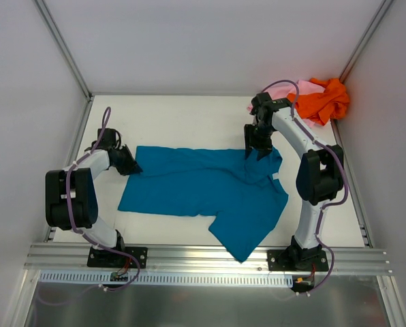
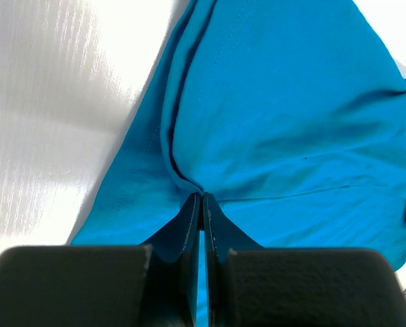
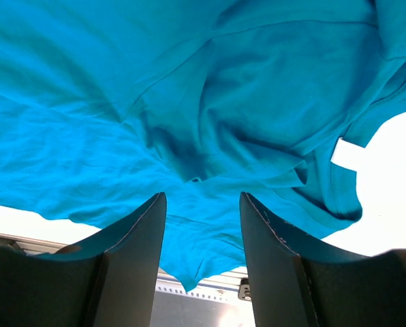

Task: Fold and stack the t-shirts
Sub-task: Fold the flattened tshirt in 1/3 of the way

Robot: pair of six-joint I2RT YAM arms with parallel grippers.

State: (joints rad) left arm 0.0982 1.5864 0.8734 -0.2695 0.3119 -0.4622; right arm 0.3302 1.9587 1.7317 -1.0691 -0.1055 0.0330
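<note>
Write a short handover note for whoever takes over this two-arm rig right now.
Left gripper: shut on the left end of the teal-blue t-shirt.
Right gripper: jaws apart over the same shirt, near its white neck tag; no grip visible.
The teal-blue t-shirt lies spread and rumpled on the table. The orange t-shirt and pink t-shirt are heaped in the far right corner.
Done: the teal-blue t-shirt's far side folded in; nothing stacked.
Left: fold all three, then stack them.
</note>
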